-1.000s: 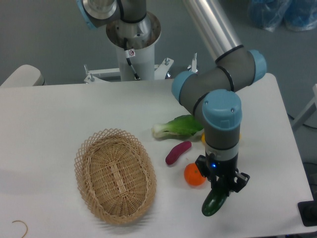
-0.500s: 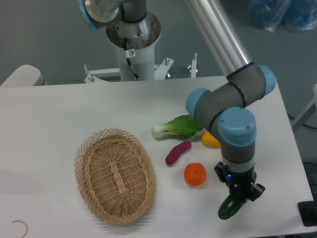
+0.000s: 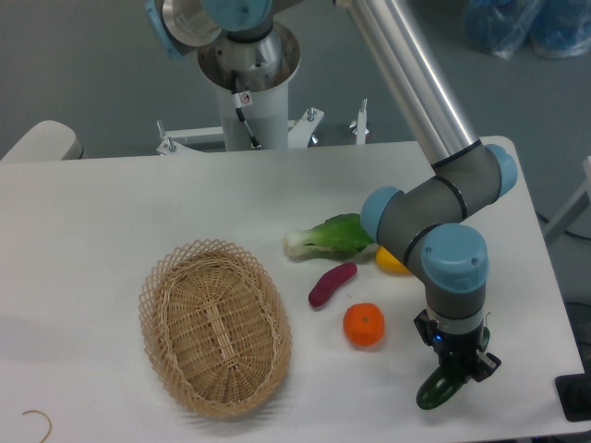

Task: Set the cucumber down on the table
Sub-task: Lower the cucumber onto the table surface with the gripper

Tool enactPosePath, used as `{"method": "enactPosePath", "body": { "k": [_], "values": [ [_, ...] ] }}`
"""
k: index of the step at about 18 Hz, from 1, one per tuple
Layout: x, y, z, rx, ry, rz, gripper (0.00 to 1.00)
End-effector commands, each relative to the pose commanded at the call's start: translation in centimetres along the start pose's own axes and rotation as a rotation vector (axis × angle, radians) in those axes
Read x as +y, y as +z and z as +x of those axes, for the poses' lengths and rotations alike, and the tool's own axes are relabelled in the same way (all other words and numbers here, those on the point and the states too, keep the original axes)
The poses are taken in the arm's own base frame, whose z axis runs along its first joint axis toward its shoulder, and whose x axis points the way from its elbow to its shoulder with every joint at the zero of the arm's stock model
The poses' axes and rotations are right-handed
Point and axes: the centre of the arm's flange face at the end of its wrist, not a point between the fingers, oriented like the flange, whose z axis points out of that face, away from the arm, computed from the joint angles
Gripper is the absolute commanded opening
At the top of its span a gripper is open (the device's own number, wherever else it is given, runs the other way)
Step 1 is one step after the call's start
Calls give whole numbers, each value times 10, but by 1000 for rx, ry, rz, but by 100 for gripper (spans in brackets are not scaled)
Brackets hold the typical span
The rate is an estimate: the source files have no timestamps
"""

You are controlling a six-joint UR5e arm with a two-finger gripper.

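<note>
- Dark green and glossy, the cucumber is held tilted near the front right edge of the white table, its lower rounded end at or just above the surface; contact cannot be told.
- The black gripper is seen clamped on the upper part of the cucumber, with its fingers closed around it.
- Compared with half a second ago, the gripper and the cucumber have been moved a little further to the right and lower, away from the orange.
- The other things are unchanged in place: the oval woven wicker basket, the small purple sweet potato, the leafy bok choy with a white stalk, and a smooth yellow vegetable, partly hidden behind the grey and blue arm.
</note>
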Motion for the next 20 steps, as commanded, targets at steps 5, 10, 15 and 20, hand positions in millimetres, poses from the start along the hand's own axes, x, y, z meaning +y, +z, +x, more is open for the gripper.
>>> {"method": "enactPosePath", "body": {
  "k": [5, 10, 15, 20],
  "values": [
    [1, 6, 9, 22, -20, -1, 19],
    [0, 6, 10, 27, -138, 6, 19],
    [0, 10, 14, 36, -139, 4, 20],
    [0, 13, 20, 47, -135, -1, 20]
  ]
}}
